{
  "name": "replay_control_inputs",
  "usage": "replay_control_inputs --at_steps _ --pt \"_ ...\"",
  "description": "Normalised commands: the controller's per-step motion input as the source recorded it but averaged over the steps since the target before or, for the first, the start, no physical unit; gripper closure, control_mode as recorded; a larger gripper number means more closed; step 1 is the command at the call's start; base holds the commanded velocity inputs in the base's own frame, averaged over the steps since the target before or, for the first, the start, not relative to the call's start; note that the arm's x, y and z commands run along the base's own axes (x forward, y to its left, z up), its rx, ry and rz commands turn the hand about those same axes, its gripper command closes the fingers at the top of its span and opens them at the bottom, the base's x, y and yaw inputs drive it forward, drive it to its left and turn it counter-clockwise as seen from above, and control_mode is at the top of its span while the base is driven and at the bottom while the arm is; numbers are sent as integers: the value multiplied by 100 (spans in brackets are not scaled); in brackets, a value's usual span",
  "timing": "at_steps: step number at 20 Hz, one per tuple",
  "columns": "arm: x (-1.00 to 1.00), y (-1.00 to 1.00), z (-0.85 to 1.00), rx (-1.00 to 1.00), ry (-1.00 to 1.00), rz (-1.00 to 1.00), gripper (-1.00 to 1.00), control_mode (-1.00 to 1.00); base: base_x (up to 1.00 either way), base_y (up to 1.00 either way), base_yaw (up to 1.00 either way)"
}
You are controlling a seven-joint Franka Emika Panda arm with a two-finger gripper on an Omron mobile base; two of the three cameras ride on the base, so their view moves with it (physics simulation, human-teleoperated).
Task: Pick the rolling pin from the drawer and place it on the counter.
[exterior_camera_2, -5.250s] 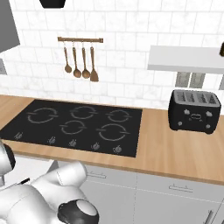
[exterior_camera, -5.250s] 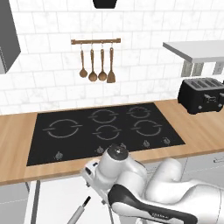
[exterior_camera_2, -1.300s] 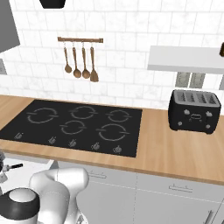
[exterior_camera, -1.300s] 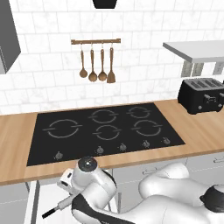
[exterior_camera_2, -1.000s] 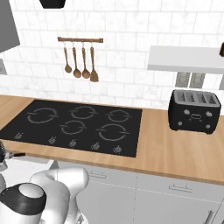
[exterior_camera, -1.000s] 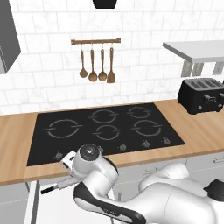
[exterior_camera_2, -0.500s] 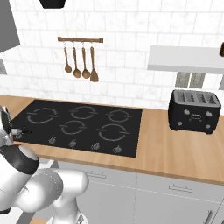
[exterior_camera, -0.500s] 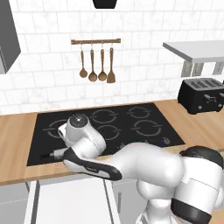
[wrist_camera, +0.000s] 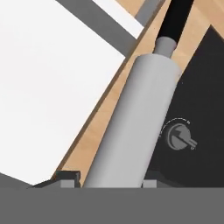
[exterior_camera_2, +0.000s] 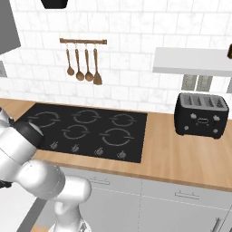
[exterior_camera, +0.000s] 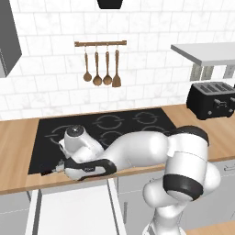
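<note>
The counter [exterior_camera: 18, 137] is a long worktop of light-brown wood with visible grain, running below a wall of white tiles [exterior_camera_2: 136, 31]. Set into it is a black glass cooktop [exterior_camera: 110, 128] with ring markings and a row of small round controls along its front edge; one of those controls [wrist_camera: 178, 135] shows in the hand view. Below the counter's front edge the drawer [exterior_camera: 73, 211] stands pulled out, a wide shallow white tray with white side walls and a flat white floor. Grey cabinet fronts [exterior_camera_2: 181, 204] with bar handles sit under the counter to the right.

A grey wall shelf [exterior_camera_2: 195, 61] hangs above a black toaster [exterior_camera_2: 201, 114] that stands on the counter near the right end. On the wall above the cooktop, brown wooden spoons [exterior_camera: 97, 66] and a spatula hang from a rail.

The rolling pin [wrist_camera: 135, 122] is a slim light grey-white cylinder with a short black handle [wrist_camera: 175, 17] at its far end. The gripper [wrist_camera: 111, 177] pinches it, one fingertip on each side of the barrel. It is held over the counter's front strip, along the near-left edge of the cooktop, just above the open drawer. In the left base view the pin's dark end [exterior_camera: 46, 172] pokes out left of the hand over the cooktop's corner.
</note>
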Motion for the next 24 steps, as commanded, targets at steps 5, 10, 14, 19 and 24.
replay_control_inputs --at_steps 5,10,14,19,24 --pt "7 0 -27 0 2 0 -100 -100 0 0 0" --pt "35 0 55 10 -12 -3 -100 -100 0 0 0" --pt "-5 -1 41 7 -5 -3 -100 -100 0 0 0" --pt "-89 -49 96 16 -24 -1 -100 -100 0 0 0" --pt "-100 -98 100 26 -39 0 -100 -100 0 0 0"
